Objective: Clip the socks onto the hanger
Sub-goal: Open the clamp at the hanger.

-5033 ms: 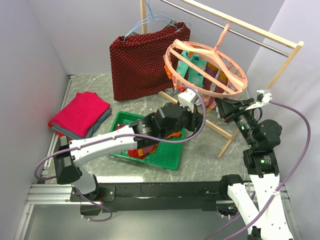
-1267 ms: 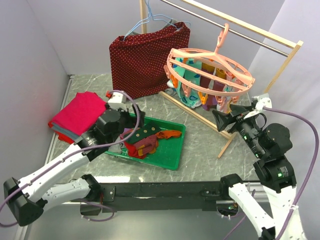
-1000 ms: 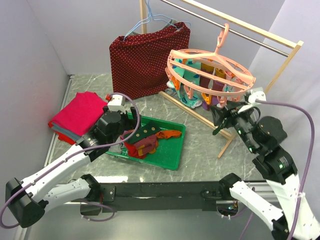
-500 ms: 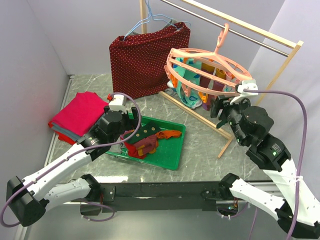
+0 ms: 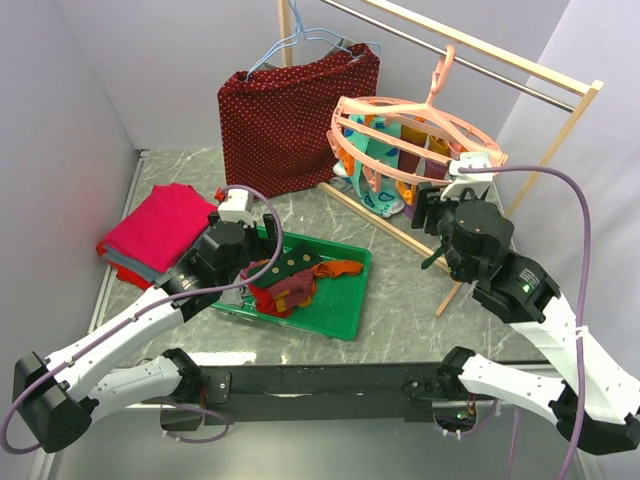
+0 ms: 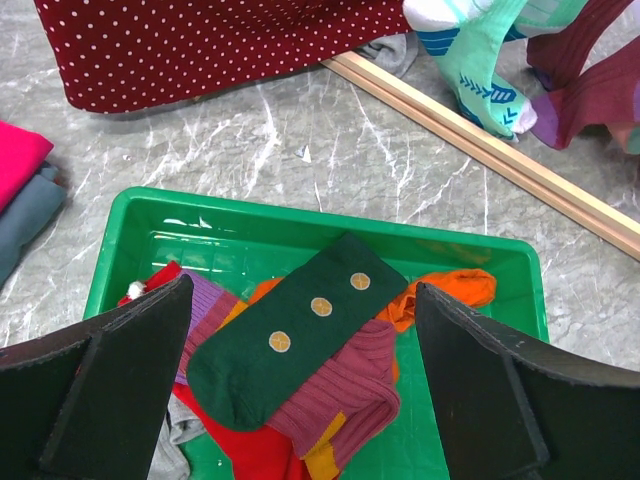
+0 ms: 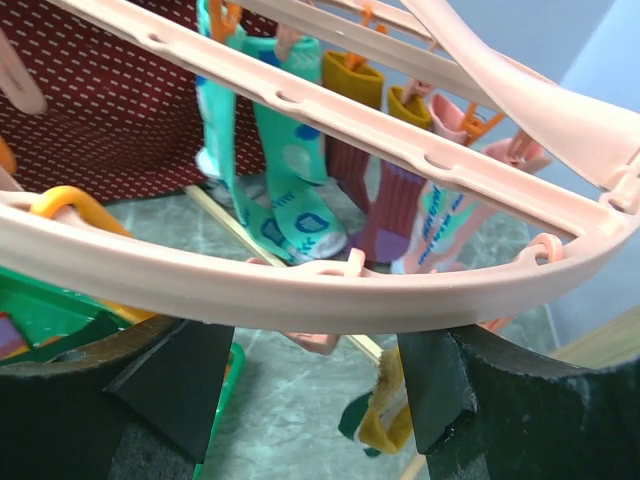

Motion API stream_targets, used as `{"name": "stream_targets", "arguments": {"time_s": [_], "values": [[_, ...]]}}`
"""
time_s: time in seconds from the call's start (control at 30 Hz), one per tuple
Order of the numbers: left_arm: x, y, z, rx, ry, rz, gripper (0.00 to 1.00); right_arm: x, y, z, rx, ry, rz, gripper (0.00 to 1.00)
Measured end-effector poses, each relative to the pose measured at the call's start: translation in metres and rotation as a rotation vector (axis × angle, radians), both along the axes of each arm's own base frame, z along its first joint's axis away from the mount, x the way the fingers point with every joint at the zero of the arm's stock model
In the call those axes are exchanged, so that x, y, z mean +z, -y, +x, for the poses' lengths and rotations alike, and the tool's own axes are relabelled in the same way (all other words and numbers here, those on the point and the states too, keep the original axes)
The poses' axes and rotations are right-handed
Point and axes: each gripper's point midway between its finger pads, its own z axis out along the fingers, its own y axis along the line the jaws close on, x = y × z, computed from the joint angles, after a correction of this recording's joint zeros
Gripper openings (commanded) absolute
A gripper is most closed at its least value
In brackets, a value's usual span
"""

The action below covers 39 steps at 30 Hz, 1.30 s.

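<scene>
Several socks lie heaped in the green tray (image 6: pixel 480 260): a dark green one with yellow dots (image 6: pixel 300 330) (image 5: pixel 290 262) on top, a purple-orange striped one (image 6: pixel 340 390), an orange one (image 6: pixel 450 290), red and grey beneath. My left gripper (image 6: pixel 300 300) (image 5: pixel 268 238) hovers open above that pile, touching nothing. The salmon-pink hanger (image 5: pixel 462 133) (image 7: pixel 300 285) hangs from the rack with several socks clipped on it. My right gripper (image 7: pixel 318 345) (image 5: pixel 428 205) sits just under its near rim. Its jaws stand apart on either side of a pink peg (image 7: pixel 320 342).
A wooden rack (image 5: pixel 560 85) carries the hanger; its base rail (image 6: pixel 480 150) runs behind the tray. A dark-red dotted cloth (image 5: pixel 285 120) hangs on a light-blue wire hanger (image 5: pixel 300 40). A folded pink stack (image 5: pixel 160 225) lies at the left. A green-yellow sock (image 7: pixel 385 420) dangles near the right finger.
My right gripper is still at the hanger's near rim, its jaws narrowing a little. The left arm, at the hanger earlier, now holds still over the tray.
</scene>
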Motion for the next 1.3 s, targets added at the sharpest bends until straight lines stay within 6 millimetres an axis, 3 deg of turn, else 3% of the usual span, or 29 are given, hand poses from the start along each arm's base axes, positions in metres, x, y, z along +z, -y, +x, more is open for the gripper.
{"name": "stream_targets", "arguments": {"time_s": [0.3, 0.9, 1.3], "values": [[0.000, 0.000, 0.000, -0.001, 0.000, -0.001, 0.96, 0.002, 0.007, 0.001, -0.080, -0.006, -0.037, 0.68], [0.000, 0.004, -0.002, -0.022, -0.004, -0.008, 0.96, 0.002, 0.011, 0.001, -0.123, -0.014, -0.021, 0.23], [0.008, 0.031, -0.011, -0.169, 0.008, -0.082, 0.96, 0.002, 0.009, -0.007, -0.063, 0.021, 0.117, 0.00]]}}
